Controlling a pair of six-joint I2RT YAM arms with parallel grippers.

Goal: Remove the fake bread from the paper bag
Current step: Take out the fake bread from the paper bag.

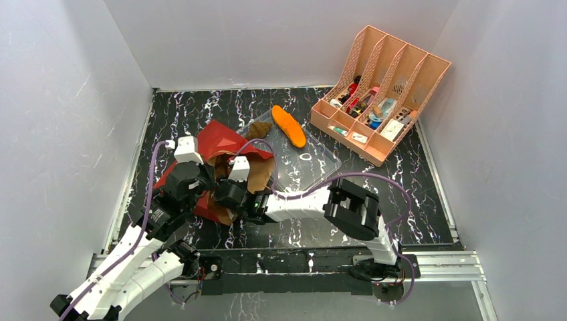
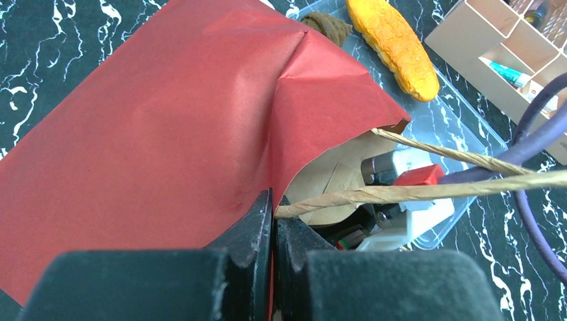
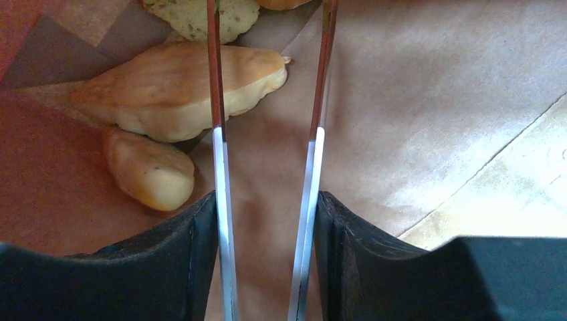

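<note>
The red paper bag lies on its side with its mouth toward the clear tray. My left gripper is shut on the bag's rim where a twisted handle starts. My right gripper reaches inside, partly open on thin metal tongs whose arms stand apart with nothing between them. On the brown lining lie fake bread pieces: a tan pointed one under the left tong arm, a smaller one, a speckled flat one. An orange loaf and dark lump lie on the tray.
The clear plastic tray sits just right of the bag. A pink desk organizer with small items stands at the back right. White walls close in the black marbled table on three sides.
</note>
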